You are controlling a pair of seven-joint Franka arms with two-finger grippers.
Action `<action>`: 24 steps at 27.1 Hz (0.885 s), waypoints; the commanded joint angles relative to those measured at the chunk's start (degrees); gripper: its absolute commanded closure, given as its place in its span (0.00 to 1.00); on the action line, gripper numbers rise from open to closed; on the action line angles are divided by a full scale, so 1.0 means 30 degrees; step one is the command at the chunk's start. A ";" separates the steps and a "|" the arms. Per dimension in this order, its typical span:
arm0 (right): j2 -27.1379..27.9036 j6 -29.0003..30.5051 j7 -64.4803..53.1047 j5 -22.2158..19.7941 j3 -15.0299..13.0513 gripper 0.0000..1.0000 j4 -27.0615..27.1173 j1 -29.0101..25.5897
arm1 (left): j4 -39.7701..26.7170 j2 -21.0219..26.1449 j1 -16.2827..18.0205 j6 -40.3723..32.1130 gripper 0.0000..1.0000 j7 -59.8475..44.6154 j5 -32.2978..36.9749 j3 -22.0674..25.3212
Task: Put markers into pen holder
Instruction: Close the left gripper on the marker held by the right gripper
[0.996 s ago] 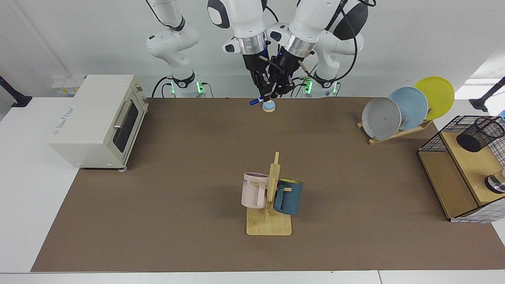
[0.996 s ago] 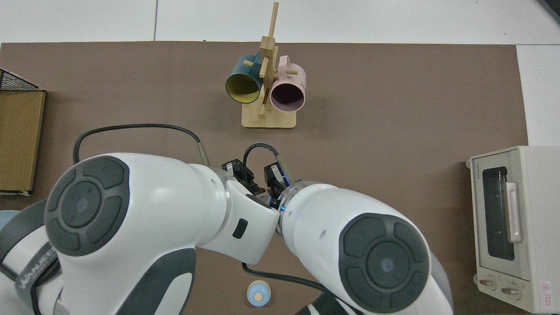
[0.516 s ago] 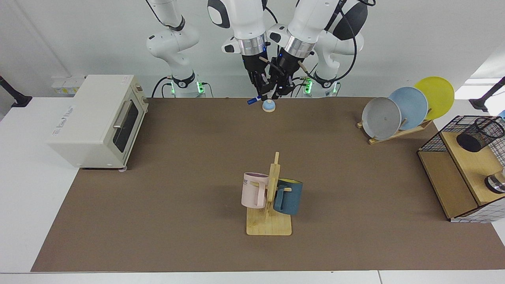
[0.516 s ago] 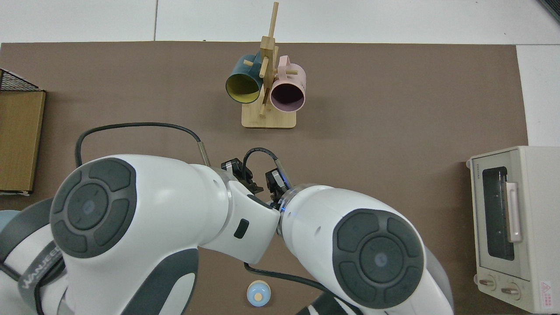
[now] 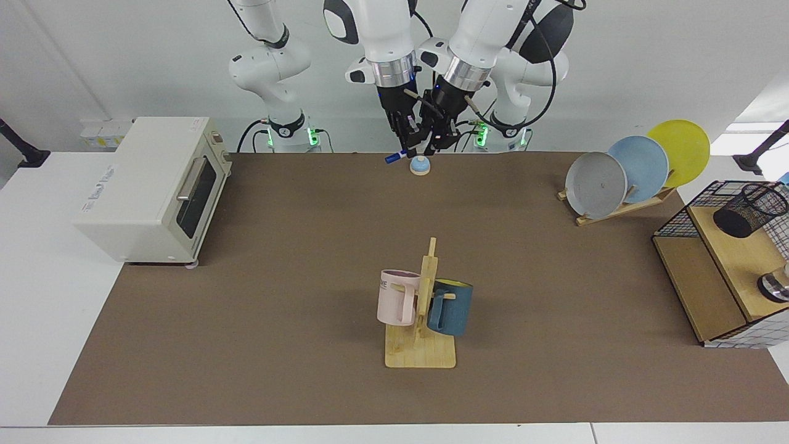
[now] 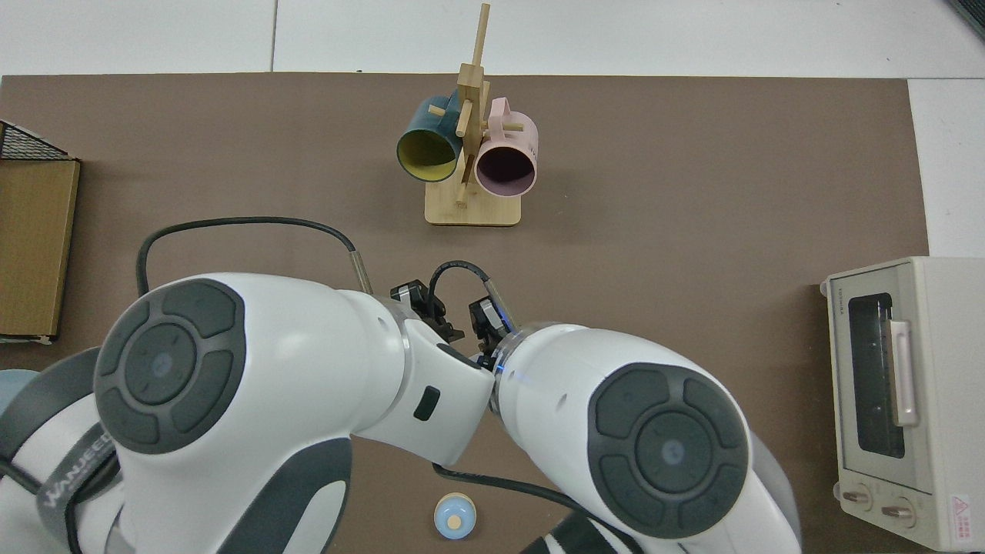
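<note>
Both grippers meet above the far edge of the brown table mat: the right gripper point(image 5: 404, 143) is clamped on the slim white marker with a blue cap point(image 5: 394, 157), which hangs tilted just beside a small blue-and-cream knob point(image 5: 420, 165), while I cannot tell how the left gripper point(image 5: 433, 143) holds its jaws. The small black wire-mesh pen holder point(image 5: 749, 209) stands upright on a wooden shelf off the mat's end, well apart. The pink mug point(image 5: 396, 297) shows letters "ME"; the cream toaster oven point(image 5: 154, 188) bears unreadable print.
</note>
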 commanded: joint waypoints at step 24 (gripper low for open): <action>-0.0443 -0.0808 -0.0877 0.0071 -0.0256 1.00 0.0291 0.0040 | -0.0610 -0.0117 -0.0387 0.0599 1.00 -0.0279 0.0392 0.0048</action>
